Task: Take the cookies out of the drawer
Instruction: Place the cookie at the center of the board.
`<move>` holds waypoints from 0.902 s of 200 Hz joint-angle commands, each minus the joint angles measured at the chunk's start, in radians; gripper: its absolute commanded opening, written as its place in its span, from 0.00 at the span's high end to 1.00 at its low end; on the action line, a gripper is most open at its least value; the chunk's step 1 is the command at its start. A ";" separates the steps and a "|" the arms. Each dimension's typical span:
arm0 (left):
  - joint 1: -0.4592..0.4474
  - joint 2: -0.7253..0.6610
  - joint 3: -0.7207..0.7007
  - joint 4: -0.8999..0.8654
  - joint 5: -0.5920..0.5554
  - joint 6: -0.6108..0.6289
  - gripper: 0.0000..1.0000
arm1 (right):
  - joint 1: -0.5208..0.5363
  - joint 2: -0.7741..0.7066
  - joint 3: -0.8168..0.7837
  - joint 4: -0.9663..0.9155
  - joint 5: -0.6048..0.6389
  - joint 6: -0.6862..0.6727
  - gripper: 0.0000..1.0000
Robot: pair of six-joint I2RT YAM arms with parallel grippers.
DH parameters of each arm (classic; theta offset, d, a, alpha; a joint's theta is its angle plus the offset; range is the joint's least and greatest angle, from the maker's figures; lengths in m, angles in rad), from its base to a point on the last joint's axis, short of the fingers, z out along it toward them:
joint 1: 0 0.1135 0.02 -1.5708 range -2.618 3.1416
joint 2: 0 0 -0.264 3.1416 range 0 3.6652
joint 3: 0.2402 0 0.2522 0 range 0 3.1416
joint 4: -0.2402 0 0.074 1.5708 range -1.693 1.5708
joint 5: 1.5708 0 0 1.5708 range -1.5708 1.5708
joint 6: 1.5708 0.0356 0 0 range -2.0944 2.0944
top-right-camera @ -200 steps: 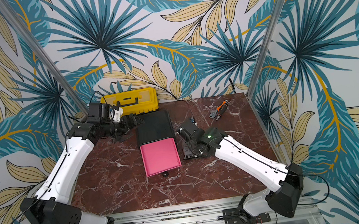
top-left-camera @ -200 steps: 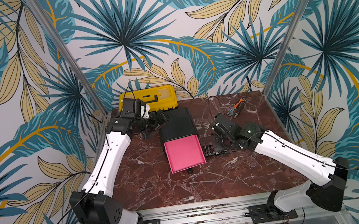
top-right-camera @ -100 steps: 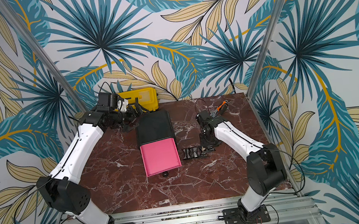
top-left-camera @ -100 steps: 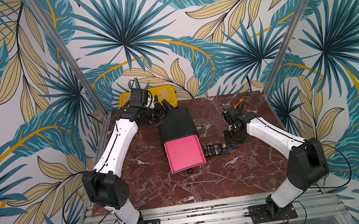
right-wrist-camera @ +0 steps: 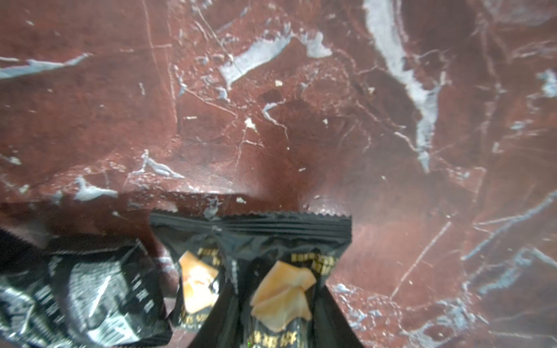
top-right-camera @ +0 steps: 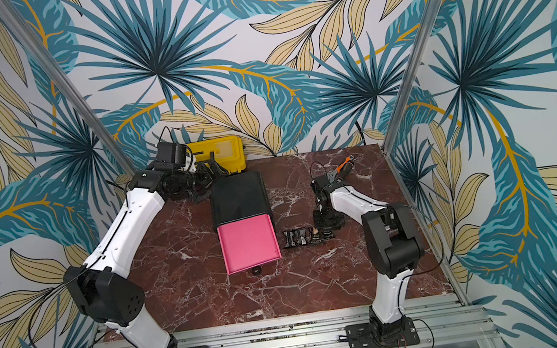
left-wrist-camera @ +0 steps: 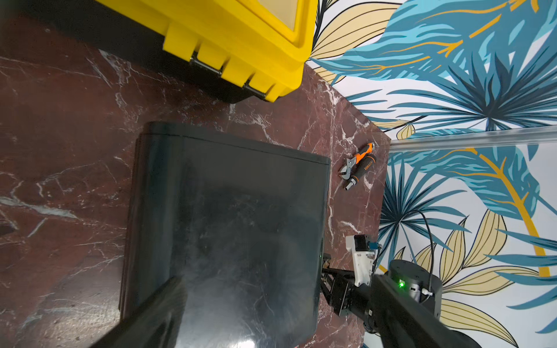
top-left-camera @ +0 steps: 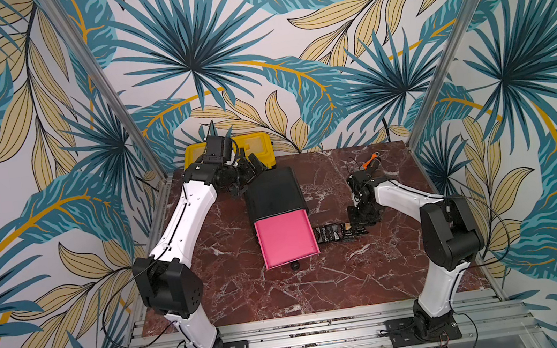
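Note:
Several black foil cookies (top-left-camera: pixel 338 233) lie in a row on the marble, right of the pulled-out pink drawer (top-left-camera: pixel 285 239); only its bare pink floor shows. My right gripper (top-left-camera: pixel 360 222) points straight down at the row's right end. In the right wrist view it (right-wrist-camera: pixel 275 325) is shut on one black packet (right-wrist-camera: pixel 283 271), with two more packets (right-wrist-camera: pixel 196 271) beside it. The left gripper (top-left-camera: pixel 253 168) hovers open over the back left corner of the black drawer case (top-left-camera: pixel 274 192). In the left wrist view its fingers (left-wrist-camera: pixel 156 310) stand wide apart above the case top (left-wrist-camera: pixel 229 211).
A yellow toolbox (top-left-camera: pixel 251 145) stands against the back wall behind the left gripper. An orange-handled wrench (top-left-camera: pixel 370 161) lies at the back right. A small black knob (top-left-camera: pixel 295 265) sits just in front of the drawer. Metal posts (top-left-camera: pixel 438 62) frame the table's back corners.
The right arm has folded up, its gripper shifting slightly right to the end of the packet row. The left gripper has moved back to the case's rear corner.

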 commanded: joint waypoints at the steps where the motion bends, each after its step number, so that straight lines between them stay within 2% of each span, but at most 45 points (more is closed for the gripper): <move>1: 0.000 0.018 0.071 0.011 -0.035 -0.009 0.00 | -0.003 0.014 -0.025 0.010 -0.016 -0.013 0.69; 19: -0.001 0.031 0.082 0.016 -0.039 -0.012 0.00 | -0.003 0.018 -0.034 0.011 -0.023 -0.016 0.67; 49: -0.002 0.049 0.101 0.013 -0.034 -0.028 0.00 | -0.003 0.027 -0.039 0.009 -0.028 -0.030 0.56; 77: -0.002 0.042 0.097 0.002 -0.046 -0.027 0.00 | -0.003 0.007 -0.040 0.002 -0.023 -0.043 0.39; 96: -0.001 0.041 0.095 -0.021 -0.054 -0.017 0.00 | -0.003 -0.028 -0.033 -0.008 -0.009 -0.048 0.32; 131: -0.005 0.052 0.117 -0.082 -0.034 -0.011 0.00 | -0.003 -0.127 -0.006 -0.024 -0.011 -0.014 0.27; 160: -0.016 0.036 0.094 -0.140 -0.056 0.013 0.00 | 0.003 -0.177 0.052 -0.018 -0.141 0.024 0.24; 180: -0.020 0.006 0.043 -0.155 -0.060 0.021 0.00 | 0.018 -0.199 0.091 -0.003 -0.186 0.055 0.24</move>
